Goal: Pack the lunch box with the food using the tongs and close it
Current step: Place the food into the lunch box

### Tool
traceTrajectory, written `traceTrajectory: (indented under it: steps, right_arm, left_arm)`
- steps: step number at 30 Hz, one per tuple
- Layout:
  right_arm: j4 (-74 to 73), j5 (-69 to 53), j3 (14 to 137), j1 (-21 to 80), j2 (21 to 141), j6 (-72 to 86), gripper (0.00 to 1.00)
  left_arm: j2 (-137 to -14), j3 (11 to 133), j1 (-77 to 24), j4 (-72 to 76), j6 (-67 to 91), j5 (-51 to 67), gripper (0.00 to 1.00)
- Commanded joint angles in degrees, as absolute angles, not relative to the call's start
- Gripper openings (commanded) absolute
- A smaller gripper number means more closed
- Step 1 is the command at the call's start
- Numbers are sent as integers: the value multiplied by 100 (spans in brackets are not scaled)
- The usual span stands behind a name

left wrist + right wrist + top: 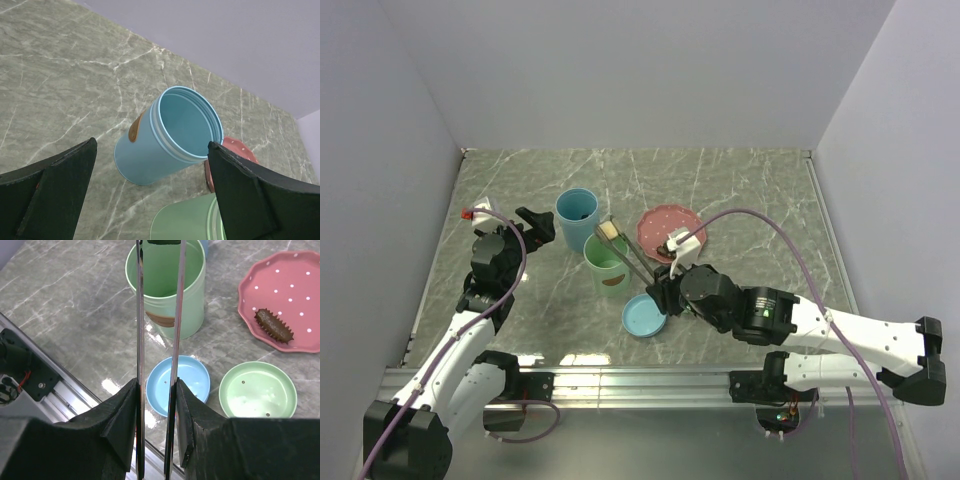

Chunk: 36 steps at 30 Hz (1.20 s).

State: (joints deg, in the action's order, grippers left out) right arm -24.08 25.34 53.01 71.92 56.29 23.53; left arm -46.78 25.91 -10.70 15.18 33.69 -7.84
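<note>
My right gripper (665,288) (156,386) is shut on the grey metal tongs (633,262) (140,315), pressing their two slim arms near the joined end. The tongs' tips pinch a square cream-and-dark block of food (610,231) over the far rim of the green tin (608,268) (165,290) of the lunch box. One brown elongated piece (273,326) lies on the pink dotted plate (672,228) (295,285). To the left, my left gripper (534,226) (152,145) stands wide open and empty, facing the blue tin (577,214) (167,135).
A blue lid (645,317) (187,382) and a green lid (257,390) lie upturned on the marble table, near the right gripper. Grey walls close in the left, back and right. A metal rail (640,380) runs along the near edge.
</note>
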Motion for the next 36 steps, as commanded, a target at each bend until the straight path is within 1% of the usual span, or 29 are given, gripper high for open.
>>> traceTrajectory:
  steps: [1,9,15,17,21,23,24,27,36]
  right_arm:
    - [-2215,2593,5335,7268,5546,2408,30]
    - [-2250,2558,5318,7304,5590,2355,30]
    - [-2276,2531,5195,7312,5528,2399,32]
    - [-2285,2531,5159,7304,5528,2434,34]
    - [-2294,2575,5107,7304,5555,2461,46]
    - [-2303,2698,5106,7304,5537,2487,48]
    - [-2303,2707,5098,7304,5528,2487,51]
    - [-2259,2707,5080,7304,5502,2452,53]
    - [-2232,2918,4992,7304,5300,2531,54]
  left_arm:
    - [-4649,2575,-1072,1723,3393,-791,100]
    - [-4667,2575,-1072,1714,3401,-782,99]
    - [-4667,2575,-1072,1740,3410,-765,100]
    - [-4658,2575,-1072,1723,3401,-765,100]
    - [-4641,2566,-1072,1731,3401,-765,100]
    - [-4641,2566,-1072,1723,3410,-773,100]
    - [-4641,2566,-1072,1731,3410,-765,100]
    - [-4649,2566,-1072,1731,3410,-765,99]
    - [-4641,2566,-1072,1714,3410,-773,100]
